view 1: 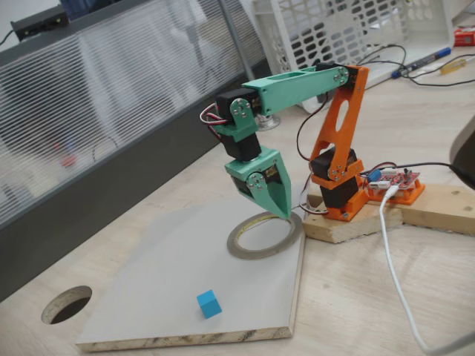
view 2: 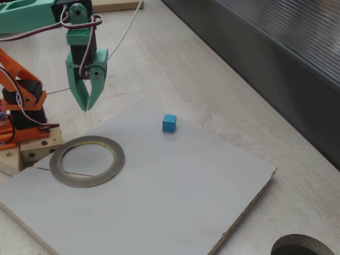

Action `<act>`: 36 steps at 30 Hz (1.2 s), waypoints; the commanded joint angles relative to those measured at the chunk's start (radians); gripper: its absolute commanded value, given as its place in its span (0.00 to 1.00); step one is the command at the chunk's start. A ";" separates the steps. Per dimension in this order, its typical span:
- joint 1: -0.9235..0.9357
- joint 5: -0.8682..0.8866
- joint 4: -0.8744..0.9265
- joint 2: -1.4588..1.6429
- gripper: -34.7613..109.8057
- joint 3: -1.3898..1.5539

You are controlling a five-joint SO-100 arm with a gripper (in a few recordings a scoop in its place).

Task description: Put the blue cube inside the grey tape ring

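A green-and-orange robot arm hangs its fingers, tips drawn together and holding nothing, above the far edge of the grey tape ring in both fixed views. The blue cube sits alone on the pale board, well apart from the ring and from the fingers, so the pick-up has not yet begun. By the look of it, the step in hand is the approach: the arm must swing across the board to the cube, spread its fingers, drop over it and close. The cube is small next to the fingers, so the descent needs to be well centred. The fingertips overlap the ring's rim in one fixed view, so whether they touch it cannot be told. A round hole in the table is cut off at the frame edge in the other.
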 commanded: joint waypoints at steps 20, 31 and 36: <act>-0.060 0.011 0.003 0.012 0.27 -0.002; -0.052 0.009 0.003 -0.581 0.27 -0.670; -0.052 0.009 0.005 -0.818 0.27 -0.992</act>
